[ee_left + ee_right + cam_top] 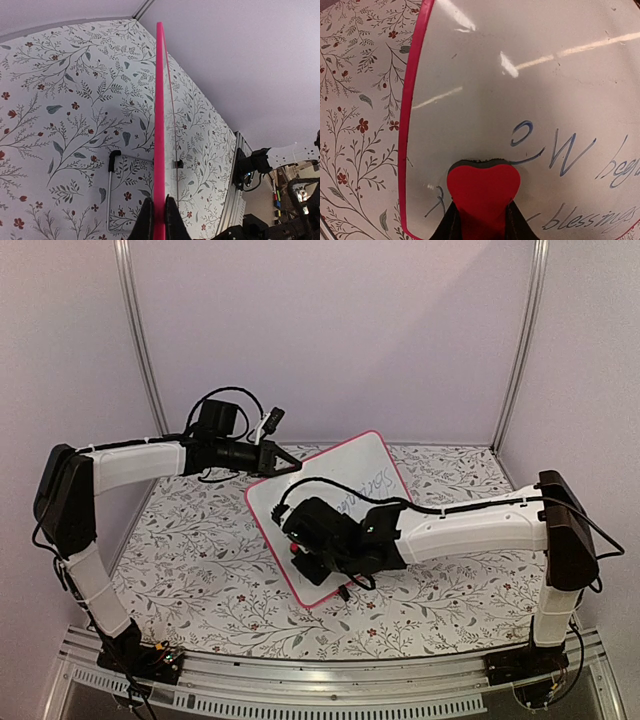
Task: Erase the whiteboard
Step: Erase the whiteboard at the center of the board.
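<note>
Pink-rimmed, the whiteboard (362, 466) sat tilted over the middle of the floral table (200, 550), its far-left edge pinched tight in the left gripper (159, 202). The right gripper (482, 210) clasped a red heart-shaped eraser (482, 186) narrowly between its fingers. The eraser's dark face pressed against the board just beside blue handwriting (565, 156).

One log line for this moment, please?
left gripper: shut on edge of pink-rimmed white whiteboard | right gripper: holding red heart-shaped eraser against it | blue handwriting: partly erased
</note>
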Action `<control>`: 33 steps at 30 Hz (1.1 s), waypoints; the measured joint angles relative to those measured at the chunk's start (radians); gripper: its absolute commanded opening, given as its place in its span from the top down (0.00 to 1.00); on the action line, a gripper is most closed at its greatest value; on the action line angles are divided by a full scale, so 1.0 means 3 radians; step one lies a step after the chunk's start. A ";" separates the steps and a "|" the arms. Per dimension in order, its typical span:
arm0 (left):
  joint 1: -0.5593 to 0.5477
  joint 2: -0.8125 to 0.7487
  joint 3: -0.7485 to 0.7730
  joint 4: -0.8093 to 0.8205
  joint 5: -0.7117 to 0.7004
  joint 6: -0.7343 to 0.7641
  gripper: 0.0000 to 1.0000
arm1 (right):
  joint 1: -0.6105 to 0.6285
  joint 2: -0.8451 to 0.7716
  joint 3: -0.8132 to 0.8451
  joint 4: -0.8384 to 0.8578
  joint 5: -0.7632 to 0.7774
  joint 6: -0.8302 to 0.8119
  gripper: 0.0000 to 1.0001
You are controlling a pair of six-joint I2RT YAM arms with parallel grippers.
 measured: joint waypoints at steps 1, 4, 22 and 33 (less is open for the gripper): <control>0.0000 0.0000 0.0000 0.0000 0.0000 -0.0001 1.00 | 0.0000 -0.0008 -0.0017 -0.0005 0.0000 0.0006 1.00; 0.0000 0.0000 0.0000 0.0001 0.0000 -0.0003 1.00 | 0.0000 -0.0033 -0.0055 -0.0033 0.0001 0.0018 1.00; -0.0001 0.0000 0.0000 0.0001 -0.0003 -0.0006 1.00 | -0.0055 -0.0043 0.0294 -0.0153 0.0294 -0.0182 1.00; 0.0000 0.0000 0.0000 -0.0004 -0.0003 -0.0004 1.00 | -0.0224 0.0071 0.0380 -0.0078 0.0144 -0.0276 1.00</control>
